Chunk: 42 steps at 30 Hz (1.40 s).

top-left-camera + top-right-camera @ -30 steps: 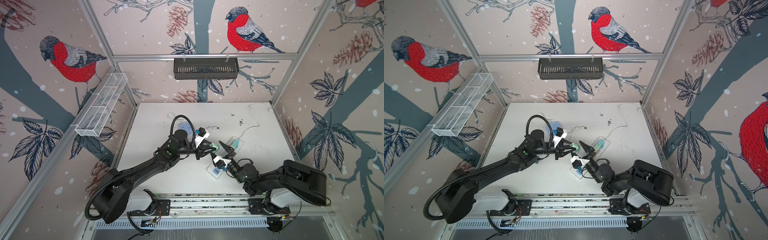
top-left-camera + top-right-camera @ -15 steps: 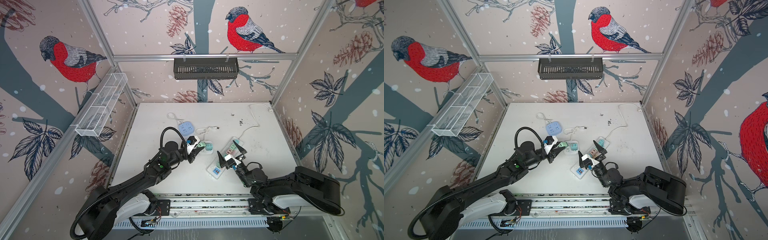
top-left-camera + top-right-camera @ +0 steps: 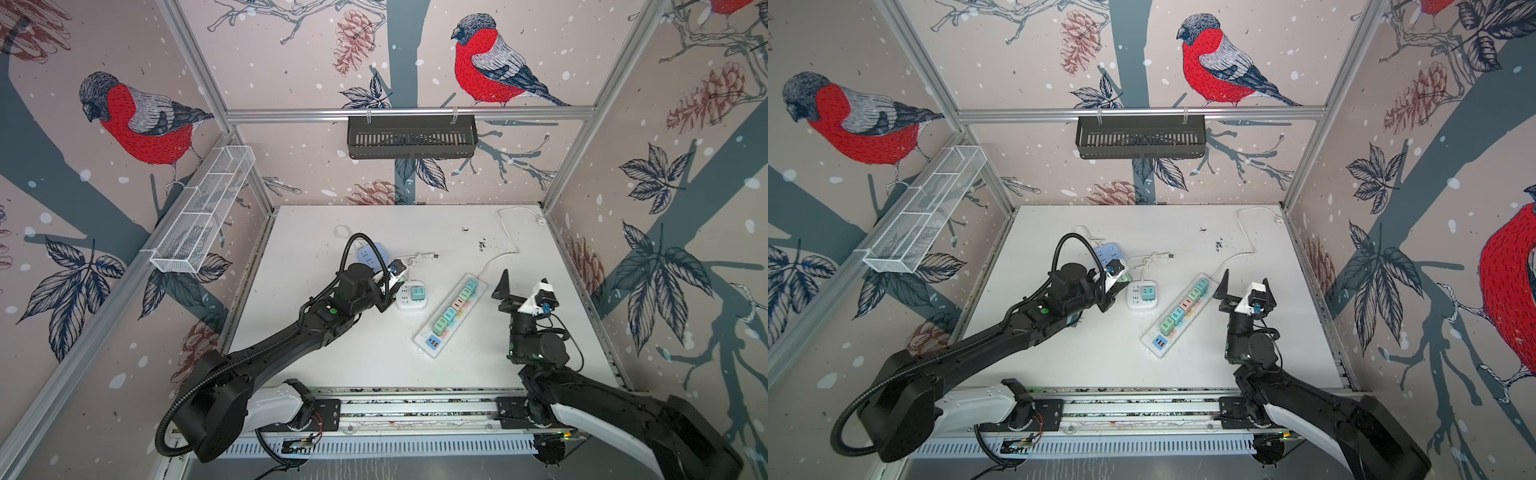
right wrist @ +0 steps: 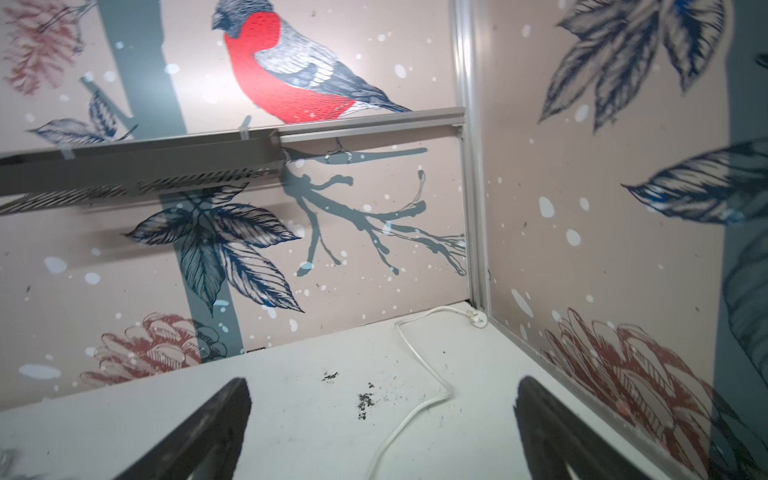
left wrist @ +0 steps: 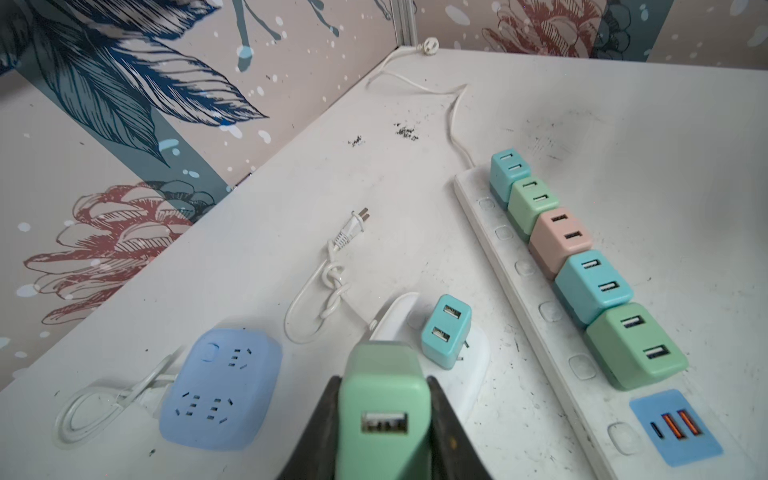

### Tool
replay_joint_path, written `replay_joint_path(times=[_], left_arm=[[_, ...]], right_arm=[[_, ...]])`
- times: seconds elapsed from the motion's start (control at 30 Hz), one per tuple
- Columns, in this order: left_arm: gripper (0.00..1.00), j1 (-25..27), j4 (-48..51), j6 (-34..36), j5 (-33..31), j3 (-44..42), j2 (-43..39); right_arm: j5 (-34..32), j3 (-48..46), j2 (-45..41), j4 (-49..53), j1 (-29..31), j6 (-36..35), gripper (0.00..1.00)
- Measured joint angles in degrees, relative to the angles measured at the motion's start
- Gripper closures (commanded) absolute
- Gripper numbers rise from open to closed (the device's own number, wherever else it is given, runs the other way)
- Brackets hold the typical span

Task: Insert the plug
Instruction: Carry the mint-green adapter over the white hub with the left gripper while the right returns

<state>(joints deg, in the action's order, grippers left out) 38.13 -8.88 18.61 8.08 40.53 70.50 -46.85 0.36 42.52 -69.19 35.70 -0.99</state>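
A green plug (image 5: 384, 415) with a USB port sits between my left gripper's (image 5: 382, 382) black fingers, which are shut on it. In both top views the left gripper (image 3: 388, 291) (image 3: 1106, 293) hovers just left of a white socket block (image 3: 405, 305) (image 5: 473, 374), which has a teal plug (image 3: 417, 293) (image 5: 446, 330) standing in it. My right gripper (image 3: 524, 291) (image 4: 382, 382) is wide open and empty. It is raised to the right of the long power strip (image 3: 424, 351) (image 5: 503, 249) and faces the back corner.
The strip carries several coloured cube plugs (image 5: 594, 286) and a blue USB panel (image 5: 675, 428). A light blue socket block (image 5: 220, 388) (image 3: 370, 255) lies behind the left gripper. A knotted white cord with a two-prong plug (image 5: 353, 226) lies beyond the white block. The strip's cord (image 4: 419, 353) runs to the back right corner.
The grippers were together over the strip's near end. My right gripper opened wide, swung right and lifted away; the left one drew back left with the green plug.
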Motion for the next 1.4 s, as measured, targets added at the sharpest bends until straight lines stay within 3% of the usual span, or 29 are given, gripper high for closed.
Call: replay_joint_path(times=[0.17,0.27,0.4,0.63,0.9,1.2,1.4], left_arm=[[1.0,0.0,7.13,0.83,-0.79,5.38,3.17],[1.0,0.11,10.25,0.85,-1.05,8.09,4.57],[1.0,0.48,14.12,1.03,-2.73,11.43,6.49],[1.0,0.59,19.67,3.32,-6.97,21.81,11.06],[1.0,0.57,22.27,6.97,-14.03,23.52,12.13],[1.0,-2.84,25.55,17.92,-2.78,14.08,10.29],[1.0,-3.39,26.6,23.93,4.87,15.98,14.08]], right_arm=[[3.39,-0.15,-18.91,16.72,-11.19,15.61,0.0],[7.32,-0.15,-23.76,22.47,-16.41,21.33,0.0],[11.72,-0.15,-22.01,26.95,-20.11,25.59,0.0],[18.62,-0.15,-14.38,29.7,-21.09,29.7,0.0],[23.45,-0.15,-20.83,29.7,-21.09,29.9,0.0],[25.73,-0.15,-22.36,30.1,-21.0,29.73,0.0],[26.93,-0.15,-20.63,29.66,-21.0,29.49,0.0]])
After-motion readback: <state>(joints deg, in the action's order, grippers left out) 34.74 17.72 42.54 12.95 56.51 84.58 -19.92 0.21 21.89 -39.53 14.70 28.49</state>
